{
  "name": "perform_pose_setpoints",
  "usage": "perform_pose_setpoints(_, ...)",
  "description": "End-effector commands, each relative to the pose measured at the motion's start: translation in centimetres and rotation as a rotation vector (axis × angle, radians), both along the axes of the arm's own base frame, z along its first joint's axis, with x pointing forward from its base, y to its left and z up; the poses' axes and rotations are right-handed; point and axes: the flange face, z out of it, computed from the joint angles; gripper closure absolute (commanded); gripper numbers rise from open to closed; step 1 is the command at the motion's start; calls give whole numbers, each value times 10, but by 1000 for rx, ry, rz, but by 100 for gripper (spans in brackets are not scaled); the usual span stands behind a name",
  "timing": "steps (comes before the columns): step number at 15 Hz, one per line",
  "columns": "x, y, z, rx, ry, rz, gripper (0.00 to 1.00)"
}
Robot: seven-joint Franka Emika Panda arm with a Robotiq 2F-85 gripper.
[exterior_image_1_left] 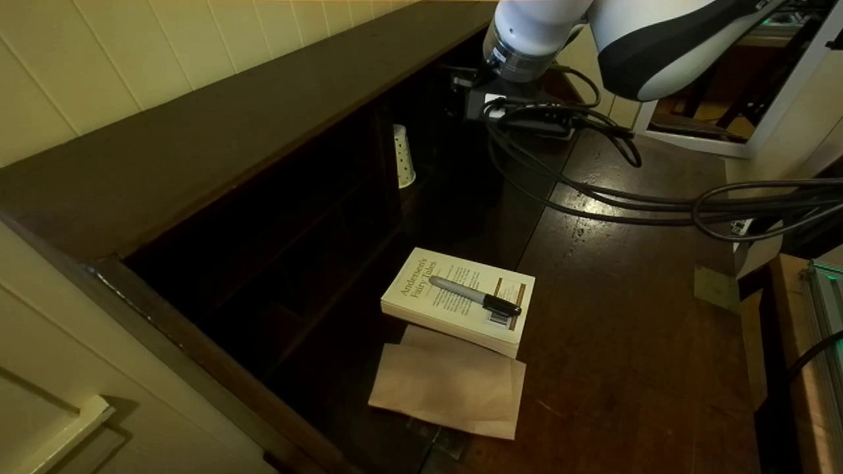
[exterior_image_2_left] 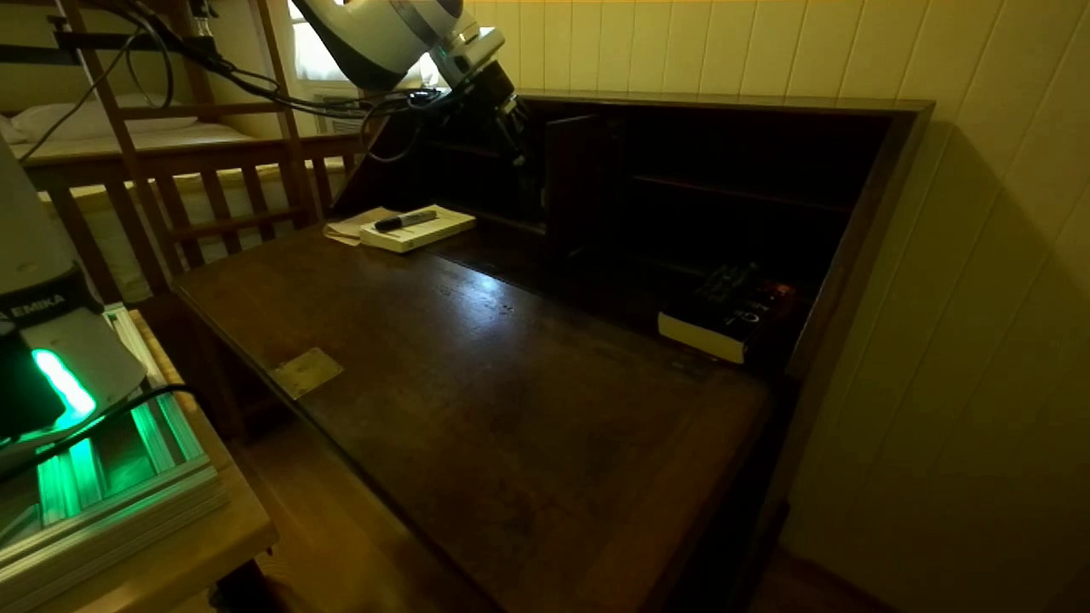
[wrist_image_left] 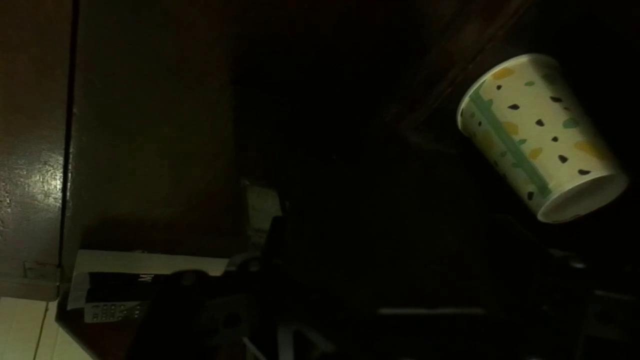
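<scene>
gripper (wrist_image_left: 385, 207) with fingers spread apart hangs near a cup (wrist_image_left: 540, 137) in a desk (exterior_image_2_left: 511, 383); a marker (exterior_image_1_left: 473, 295) lies on a book (exterior_image_1_left: 444, 308).

1. Looking like a home, probably a bedroom.
2. Displaying, in an exterior view, a slatted wooden bed frame (exterior_image_2_left: 230, 146) with a ladder (exterior_image_2_left: 196, 111) (bunk or loft style, apparently) and a pillow (exterior_image_2_left: 81, 125) on pale bedding (exterior_image_2_left: 204, 132).
3. Letting bright light in at a window (exterior_image_2_left: 308, 51) near the bed frame.
4. Showing pale, grooved wall panelling (exterior_image_2_left: 724, 42) in both exterior views, domestic in style.
5. Containing a worn, dark wooden desk (exterior_image_2_left: 443, 409) with shelves (exterior_image_2_left: 741, 193) along its back, bearing a copy of Andersen's Fairy Tales (exterior_image_1_left: 454, 314) and a thick dark book (exterior_image_2_left: 724, 315).
</scene>
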Motion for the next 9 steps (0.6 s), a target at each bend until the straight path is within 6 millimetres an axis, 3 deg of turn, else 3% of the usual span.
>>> perform_pose_setpoints(1, 4, 6, -4, -24, -64, -9, 0)
perform_pose_setpoints(9, 9, 5, -24, -15, -207, -69, 0)
